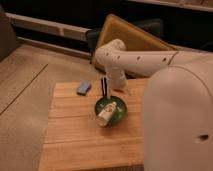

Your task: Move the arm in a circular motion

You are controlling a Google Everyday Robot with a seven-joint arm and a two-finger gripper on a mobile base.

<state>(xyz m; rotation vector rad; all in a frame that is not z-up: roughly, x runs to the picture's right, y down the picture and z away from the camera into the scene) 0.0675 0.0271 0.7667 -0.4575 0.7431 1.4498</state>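
Arm (137,59): smooth cream-white tubes, bulbous joints, reaching left over the wooden plank bench (70,137). Hand (104,87): pale, at the round green bowl (121,106)'s far rim; grip cannot be told. Bowl holds a tilted white cup (105,115). Blue sponge (83,88) nearby.

Wood table (70,137), green bowl (122,106), blue sponge (83,88) (tool (104,88) beside bowl)

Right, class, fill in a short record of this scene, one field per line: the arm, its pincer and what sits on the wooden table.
table: light wooden planks
bowl: green, near the table's middle
white container: lies tilted in the bowl, over its near-left rim
arm: cream-white, extends from the right over the table
pincer: pale, points down by the bowl's far rim
blue object: small, on the table, apart from the bowl, image-left of the pincer
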